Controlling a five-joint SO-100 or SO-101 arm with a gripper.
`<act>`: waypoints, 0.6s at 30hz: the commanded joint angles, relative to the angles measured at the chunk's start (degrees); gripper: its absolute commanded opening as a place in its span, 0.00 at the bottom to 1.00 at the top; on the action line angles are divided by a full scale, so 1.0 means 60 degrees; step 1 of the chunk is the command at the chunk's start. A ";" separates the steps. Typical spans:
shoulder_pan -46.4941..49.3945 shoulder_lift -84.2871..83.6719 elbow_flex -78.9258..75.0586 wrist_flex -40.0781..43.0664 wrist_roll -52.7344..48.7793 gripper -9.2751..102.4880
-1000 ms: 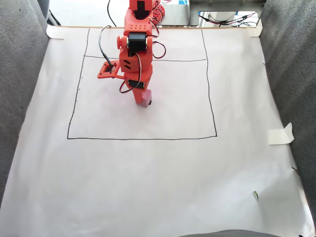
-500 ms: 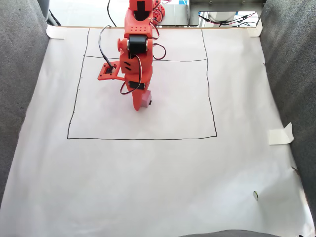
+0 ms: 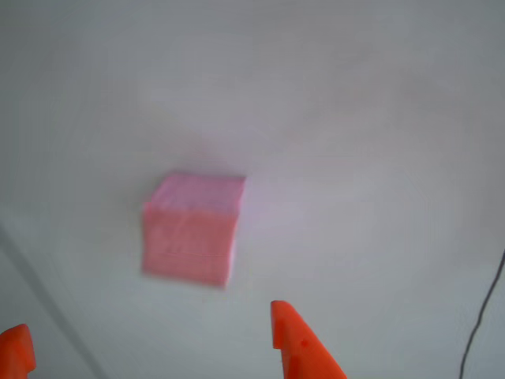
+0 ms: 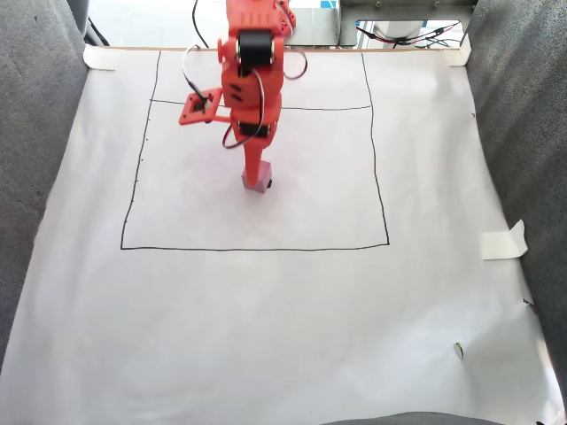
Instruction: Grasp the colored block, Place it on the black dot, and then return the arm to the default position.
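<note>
Since a second ago the arm (image 4: 251, 80) has risen. The gripper (image 3: 150, 347) is spread, holding nothing. The colored block (image 3: 192, 230) rests free on the paper (image 4: 266, 310), hiding most of the black dot (image 4: 269, 183). Only the return seems left.

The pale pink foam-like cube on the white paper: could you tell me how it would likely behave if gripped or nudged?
The pale pink foam-like cube looks matte and rough-faced, so it is probably light and grips without slipping. Its flat faces suggest that it slides or tips rather than rolls. It may squash slightly between the orange tool fingers.
</note>
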 commanded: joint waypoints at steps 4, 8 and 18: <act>0.0073 0.5083 0.5493 -0.2769 -0.0483 0.43; 0.0264 0.8291 0.9082 -0.4541 -0.0820 0.38; 0.0923 1.4883 1.4751 -0.5640 -0.1948 0.08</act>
